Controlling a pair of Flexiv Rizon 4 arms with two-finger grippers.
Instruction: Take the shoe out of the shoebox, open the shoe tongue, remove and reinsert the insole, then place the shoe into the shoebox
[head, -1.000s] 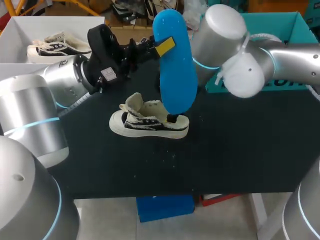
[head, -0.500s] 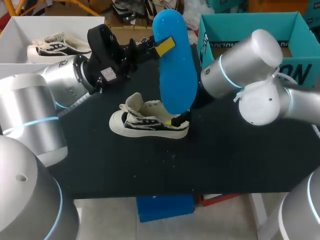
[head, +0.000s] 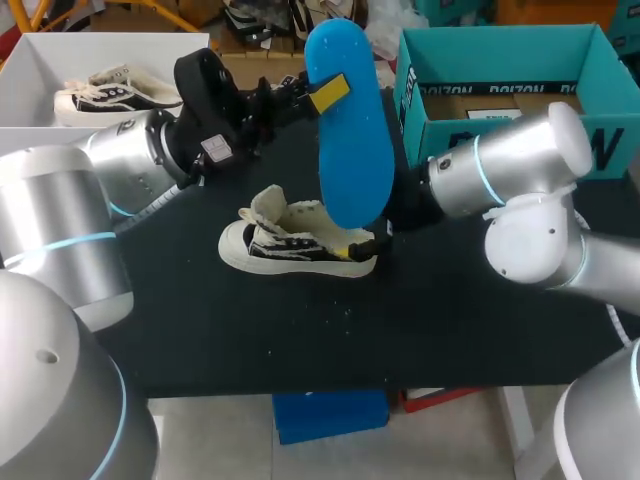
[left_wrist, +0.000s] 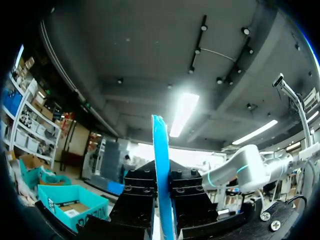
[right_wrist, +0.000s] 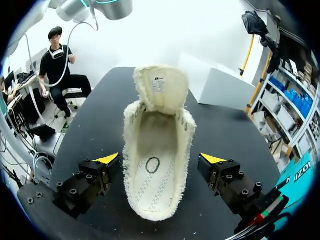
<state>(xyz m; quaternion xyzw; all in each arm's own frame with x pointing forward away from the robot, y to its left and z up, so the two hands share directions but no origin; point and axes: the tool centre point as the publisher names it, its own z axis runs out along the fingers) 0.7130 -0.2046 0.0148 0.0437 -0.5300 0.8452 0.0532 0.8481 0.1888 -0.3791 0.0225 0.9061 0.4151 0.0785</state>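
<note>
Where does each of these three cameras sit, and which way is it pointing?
Head view: fixed above and behind the robot, looking down on the table; both arms come in from the sides.
Left wrist view: on the left arm's wrist, pointing upward; the left gripper shows, shut on the blue insole.
Right wrist view: on the right arm's wrist, looking along the open right gripper into the shoe from its heel.
Shared: head and right wrist views both show the shoe.
</note>
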